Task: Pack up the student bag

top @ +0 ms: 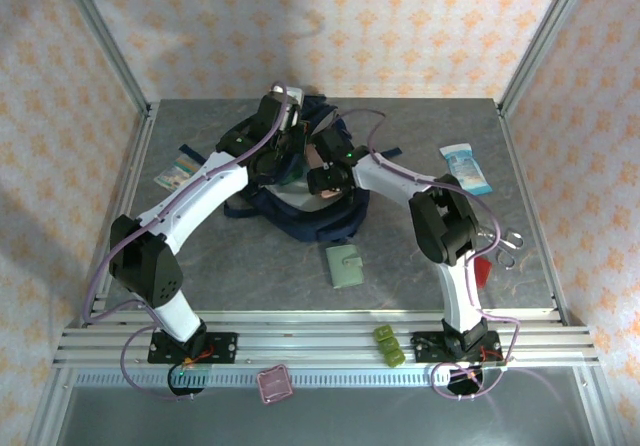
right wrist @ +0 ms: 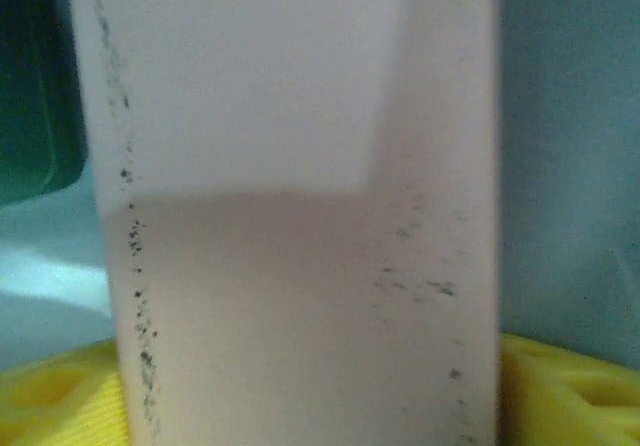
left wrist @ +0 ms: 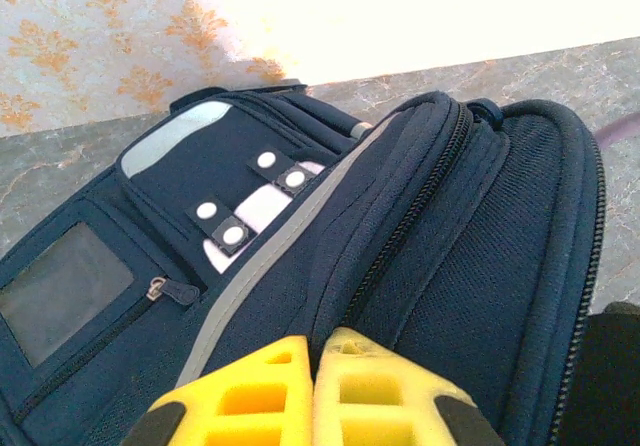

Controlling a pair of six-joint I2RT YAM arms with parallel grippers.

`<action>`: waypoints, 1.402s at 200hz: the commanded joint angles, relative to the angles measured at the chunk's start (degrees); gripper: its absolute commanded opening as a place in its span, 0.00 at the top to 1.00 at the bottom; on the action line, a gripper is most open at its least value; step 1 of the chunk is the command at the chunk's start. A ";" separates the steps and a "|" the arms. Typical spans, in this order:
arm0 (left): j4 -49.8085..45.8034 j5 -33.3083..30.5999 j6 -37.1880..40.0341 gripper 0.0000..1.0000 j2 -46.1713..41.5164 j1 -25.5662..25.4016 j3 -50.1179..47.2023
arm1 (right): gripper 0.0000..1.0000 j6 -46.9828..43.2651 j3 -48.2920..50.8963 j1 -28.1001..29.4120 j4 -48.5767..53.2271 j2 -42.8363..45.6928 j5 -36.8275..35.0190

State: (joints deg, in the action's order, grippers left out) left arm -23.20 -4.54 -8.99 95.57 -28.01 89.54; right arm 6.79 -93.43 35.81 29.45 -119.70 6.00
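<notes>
Top view: even, diffuse light from above, sharp all over. Soft grey shadows on the back wall [top: 300, 26] and the left wall [top: 50, 116], and a dull sheen on the desk [top: 420, 256].
Left wrist: the wall [left wrist: 450, 6] at top right is blown out to white. The bag [left wrist: 420, 266] is well exposed and in focus; the left gripper [left wrist: 312, 396] is slightly soft at the bottom edge.
Right wrist: heavy blur. The pale slab [right wrist: 300, 216] is too close to focus, brighter in its upper part and shadowed below.
</notes>
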 commanded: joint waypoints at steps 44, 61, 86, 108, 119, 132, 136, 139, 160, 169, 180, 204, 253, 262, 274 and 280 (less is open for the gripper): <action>6.72 1.14 -1.69 1.00 -2.85 0.59 1.07 | 0.12 9.33 14.16 -1.45 -7.99 20.72 2.30; 7.26 1.96 -2.38 1.00 -2.99 0.51 -0.24 | 0.20 13.17 21.43 -1.45 -11.42 25.49 6.34; 7.76 2.56 -2.69 1.00 -3.28 0.50 -1.62 | 0.57 18.31 30.37 -1.45 -17.73 29.57 12.44; 7.81 3.36 -3.11 1.00 -3.34 0.48 -1.73 | 0.75 20.91 34.56 -1.45 -20.37 28.73 13.41; 7.92 3.52 -3.26 1.00 -3.44 0.35 -1.73 | 0.76 21.61 35.53 -1.44 -21.51 27.60 13.58; 8.00 3.66 -3.31 1.00 -3.76 0.36 -1.73 | 0.76 22.23 35.57 -1.45 -22.69 25.81 13.64; 8.08 3.72 -3.29 1.00 -3.80 0.36 -1.73 | 0.76 22.39 35.39 -1.45 -22.99 25.15 13.60; 8.02 3.74 -3.35 1.00 -3.88 0.33 -1.73 | 0.76 22.44 35.27 -1.45 -23.28 24.80 13.56; 8.07 4.24 -3.73 1.00 -4.19 0.14 -2.07 | 0.76 23.33 33.22 -1.45 -24.88 21.46 12.73; 8.08 4.27 -3.83 1.00 -4.33 -0.13 -2.38 | 0.76 23.95 31.38 -1.53 -23.87 19.53 11.65; 8.25 4.40 -3.88 1.00 -4.73 -0.38 -2.75 | 0.74 24.43 29.28 -1.65 -23.33 17.13 11.29; 8.33 4.71 -4.10 1.00 -5.10 -0.78 -3.35 | 0.64 26.23 26.82 -1.88 -23.76 14.70 9.95; 9.18 5.67 -4.89 1.00 -5.56 -1.55 -5.39 | 0.49 28.25 23.82 -5.05 -31.66 13.25 10.88; 9.47 5.77 -4.98 1.00 -5.76 -1.69 -5.80 | 0.48 28.80 23.72 -5.70 -34.22 12.94 12.54; 9.79 5.75 -5.24 1.00 -5.93 -1.83 -6.34 | 0.45 29.53 23.91 -6.23 -38.47 12.58 14.48; 9.92 5.81 -5.41 1.00 -6.01 -1.92 -6.54 | 0.45 30.05 24.14 -6.43 -40.79 12.39 15.60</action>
State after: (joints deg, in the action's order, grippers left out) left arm -18.39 0.93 -12.38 94.06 -29.28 83.31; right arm 34.76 -67.90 30.59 -0.86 -105.73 18.90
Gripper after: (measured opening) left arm 0.046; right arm 0.542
